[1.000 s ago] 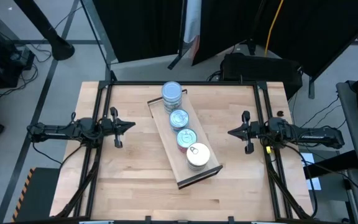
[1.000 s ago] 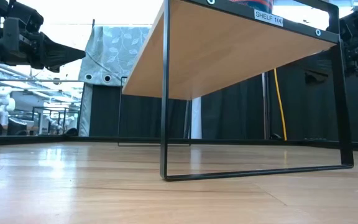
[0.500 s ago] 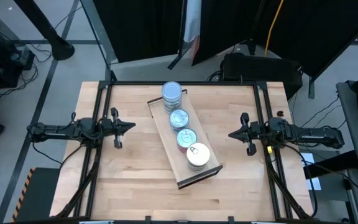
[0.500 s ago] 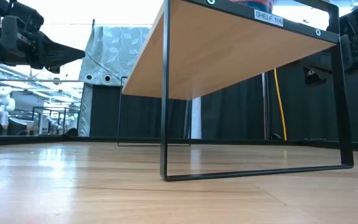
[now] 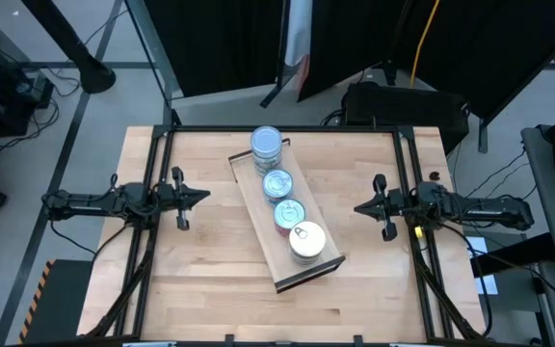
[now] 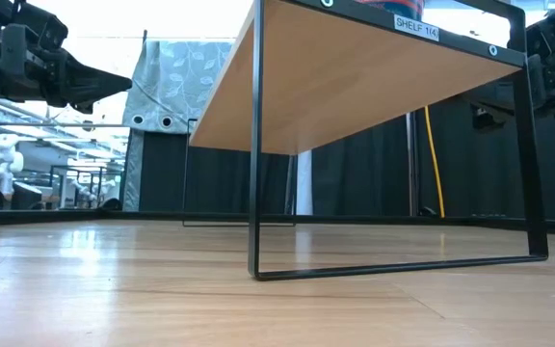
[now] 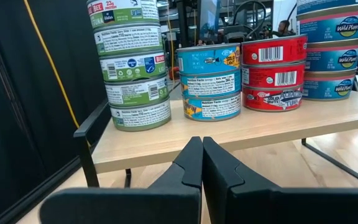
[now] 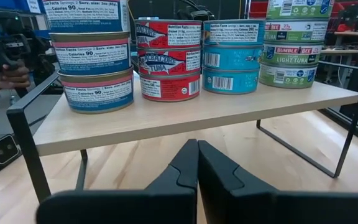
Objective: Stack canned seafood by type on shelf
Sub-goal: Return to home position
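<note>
Hovering at 9 o'clock of the shelf point(image 5: 308, 271), the left gripper point(image 5: 203, 196) is pointing toward 3 o'clock, its two fingers pressed together and gripping nothing. Opposite, at 3 o'clock of the shelf, the right gripper point(image 5: 357, 205) is pointing toward 9 o'clock, likewise closed tight and empty. Both are hanging well apart from the tins.

The shelf is lying slantwise across the middle of the table point(image 5: 210, 280), running from 11 o'clock to 5 o'clock. The canned seafood point(image 5: 277, 183) is standing on it in a row of four stacks. In the left wrist view these are showing as green-labelled tins point(image 7: 132, 68), teal tins point(image 7: 209, 81), red tins point(image 7: 273, 71) and dark blue tins point(image 7: 331, 56), each pile holding one kind.

I am judging the sorting as finished and the step in hand as the retreat to the rest pose, which both arms are looking close to. The next move is calling for little: drawing each arm back toward its own table edge, while keeping the closed fingers clear of the shelf's dark rim so no stack is getting nudged.
</note>
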